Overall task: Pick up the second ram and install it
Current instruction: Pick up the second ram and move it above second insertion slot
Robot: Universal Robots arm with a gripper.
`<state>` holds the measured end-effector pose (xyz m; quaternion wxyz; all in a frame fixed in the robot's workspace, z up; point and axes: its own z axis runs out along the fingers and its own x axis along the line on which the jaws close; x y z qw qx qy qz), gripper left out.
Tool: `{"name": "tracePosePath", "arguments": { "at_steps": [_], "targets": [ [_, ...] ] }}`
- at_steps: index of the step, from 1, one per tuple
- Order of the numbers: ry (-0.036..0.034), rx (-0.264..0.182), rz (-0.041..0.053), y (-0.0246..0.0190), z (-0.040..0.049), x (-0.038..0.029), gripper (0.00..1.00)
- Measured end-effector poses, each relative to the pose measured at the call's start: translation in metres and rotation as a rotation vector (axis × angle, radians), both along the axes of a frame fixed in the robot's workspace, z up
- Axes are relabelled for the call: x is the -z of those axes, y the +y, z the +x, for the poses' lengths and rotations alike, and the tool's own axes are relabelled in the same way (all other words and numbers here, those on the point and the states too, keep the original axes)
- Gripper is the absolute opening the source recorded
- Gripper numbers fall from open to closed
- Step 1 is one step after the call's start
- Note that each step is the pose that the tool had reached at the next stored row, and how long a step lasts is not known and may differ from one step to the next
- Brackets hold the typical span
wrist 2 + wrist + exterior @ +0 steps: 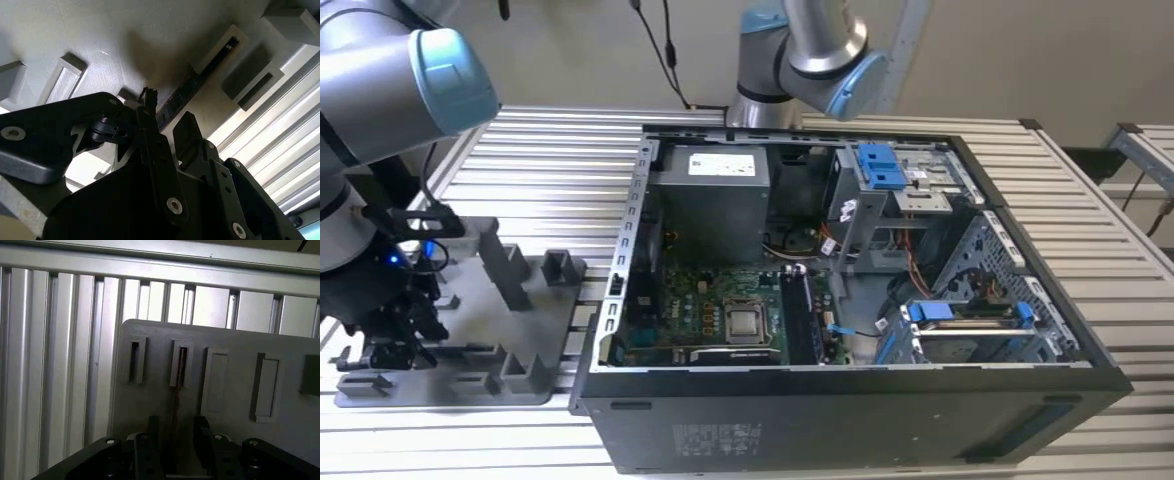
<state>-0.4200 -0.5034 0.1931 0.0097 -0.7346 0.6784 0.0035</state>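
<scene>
The second ram (177,382) is a thin dark stick standing on edge in a slot of the grey fixture plate (230,337). In the second wrist view the ram (196,80) runs as a long dark strip away from the fingers. My gripper (177,437) is open, with one black finger on each side of the ram's near end and a gap to either finger. In the exterior view my gripper (380,350) hangs low over the fixture plate (487,310) at that view's left.
An open computer case (854,410) lies to the exterior view's right of the plate, with the motherboard (707,300), silver processor (747,322) and dark memory slots (801,315) exposed. Upright posts (500,265) rise from the plate. A second arm (807,50) stands behind the case. The table is ribbed metal.
</scene>
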Motion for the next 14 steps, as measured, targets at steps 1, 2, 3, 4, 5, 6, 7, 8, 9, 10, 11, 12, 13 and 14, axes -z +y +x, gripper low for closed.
{"name": "tracePosePath", "arguments": {
  "at_steps": [1,2,3,4,5,6,7,8,9,10,11,12,13,14],
  "targets": [
    [0.0,0.0,0.0,0.0,0.0,0.0,0.42],
    [0.0,0.0,-0.0001,0.0,0.0,0.0,0.42],
    [-0.0001,0.0,-0.0001,0.0,0.0,0.0,0.42],
    [-0.0001,0.0,-0.0002,0.0,-0.0001,-0.0001,0.42],
    [-0.0002,0.0,-0.0001,0.0,-0.0001,0.0,0.42],
    [-0.0002,0.0,-0.0001,0.0,-0.0001,0.0,0.42],
    [-0.0003,0.0,-0.0001,0.0,-0.0001,0.0,0.42],
    [-0.0003,0.0,-0.0001,0.0,-0.0001,0.0,0.4],
    [-0.0004,0.0,-0.0001,0.0,-0.0001,0.0,0.4],
    [-0.0004,0.0,-0.0001,0.0,-0.0001,0.0,0.4],
    [-0.0005,0.0,-0.0001,0.0,-0.0001,0.0,0.33],
    [-0.0005,0.0,-0.0001,0.0,-0.0001,0.0,0.33],
    [-0.0006,0.0,-0.0001,0.0,-0.0001,0.0,0.33],
    [-0.0006,0.0,-0.0001,0.0,-0.0001,0.0,0.33]
  ]
}}
